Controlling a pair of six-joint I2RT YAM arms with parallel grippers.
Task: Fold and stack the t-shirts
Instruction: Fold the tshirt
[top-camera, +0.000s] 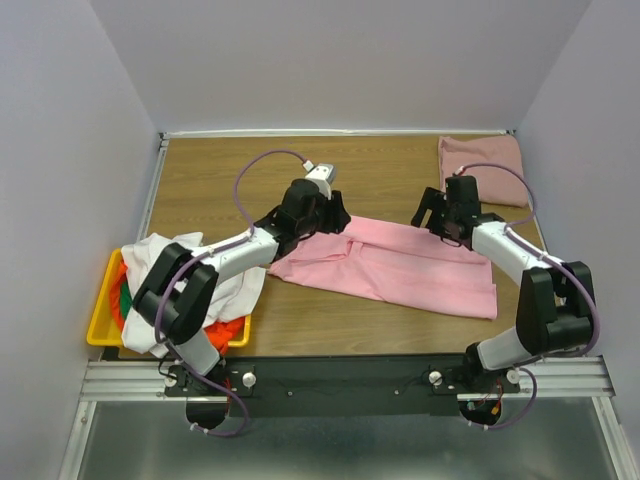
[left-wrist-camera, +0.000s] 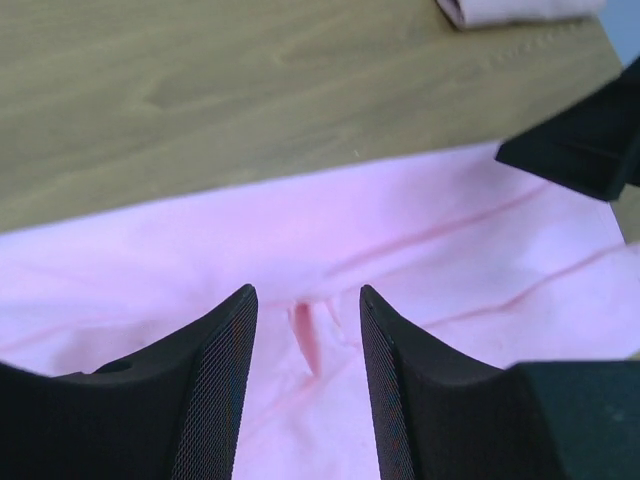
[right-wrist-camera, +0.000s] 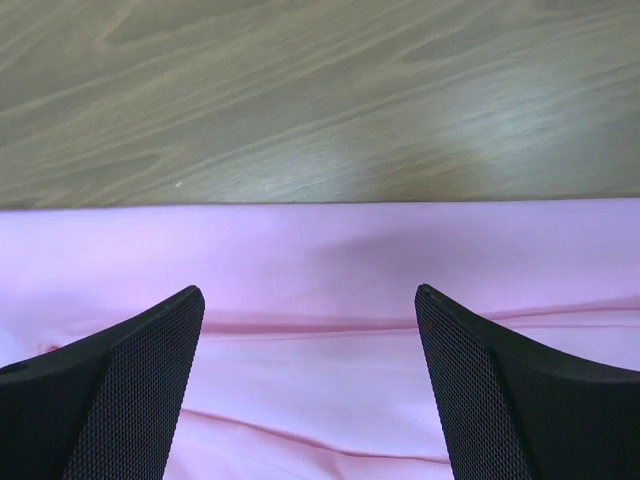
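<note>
Left gripper (left-wrist-camera: 308, 295): jaws parted, nothing clamped. Both fingers stand over the bright pink t-shirt (top-camera: 400, 265), and a small raised crease of its cloth shows in the gap between them; contact cannot be determined. Right gripper (right-wrist-camera: 310, 295): jaws spread wide and empty, poised over the same shirt just inside its far edge. This shirt lies flat and lightly creased across the middle of the wooden table (top-camera: 220, 170), with both grippers near its far edge. A folded dusty rose-pink t-shirt (top-camera: 480, 165) sits at the far right corner, apart from the spread one. At the near left edge, the yellow bin (top-camera: 100, 325) holds a heap: a white t-shirt (top-camera: 165, 250) spilling over the rim, an orange t-shirt (top-camera: 230, 331) and a green t-shirt (top-camera: 122, 300) beneath.
</note>
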